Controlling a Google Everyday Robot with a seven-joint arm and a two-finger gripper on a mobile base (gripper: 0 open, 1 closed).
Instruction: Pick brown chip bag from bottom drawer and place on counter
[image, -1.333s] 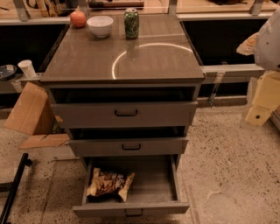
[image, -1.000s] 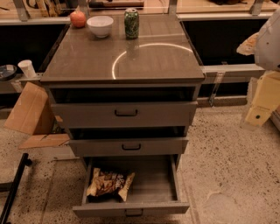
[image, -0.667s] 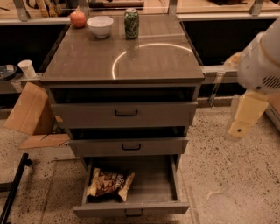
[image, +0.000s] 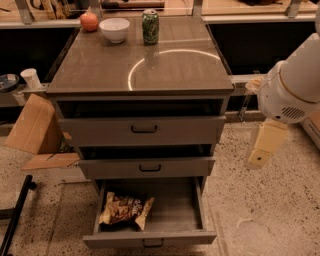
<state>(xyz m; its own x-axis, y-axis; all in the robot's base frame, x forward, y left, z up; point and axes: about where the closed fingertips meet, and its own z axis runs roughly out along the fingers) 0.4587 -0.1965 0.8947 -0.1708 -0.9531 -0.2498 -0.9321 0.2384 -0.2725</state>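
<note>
The brown chip bag (image: 125, 210) lies crumpled in the left half of the open bottom drawer (image: 150, 239). The counter (image: 100, 65) is the glossy grey-brown cabinet top above, with a bright ring of reflected light. My gripper (image: 264, 147) hangs as a cream-coloured part below the white rounded arm joint (image: 292, 82). It is to the right of the cabinet, level with the top drawer, well above and right of the bag, and nothing shows in it.
A white bowl (image: 114, 29), a green can (image: 150, 26) and a red-orange fruit (image: 89, 21) stand at the counter's far edge. The two upper drawers are pulled out slightly. A cardboard box (image: 32, 125) and a white cup (image: 31, 77) sit on the left. A black pole (image: 15, 215) crosses the floor.
My arm has swung in from the right edge, leftward toward the cabinet and a little lower. The bag, the drawers and the items on the counter have not moved.
</note>
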